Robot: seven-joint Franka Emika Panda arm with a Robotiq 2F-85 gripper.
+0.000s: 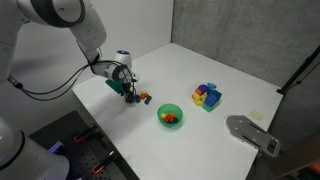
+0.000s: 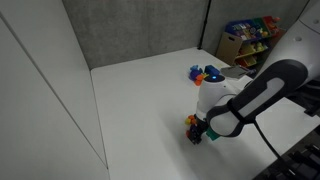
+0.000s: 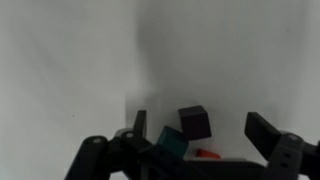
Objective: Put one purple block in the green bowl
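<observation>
Purple block (image 3: 194, 122) is sitting on the white table (image 3: 70, 60) between the wide-spread fingers of the gripper (image 3: 196, 118), a teal block (image 3: 170, 143) just beside it. Green bowl (image 1: 161, 113) is resting well apart to the right in an exterior view, and the block cluster (image 1: 207, 96) is lying farther right beyond it.

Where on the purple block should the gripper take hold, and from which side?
Take the purple block by two opposite flat sides, from straight above: a small cube on the table, between the fingers of the open gripper, with a teal block close beside it.
</observation>
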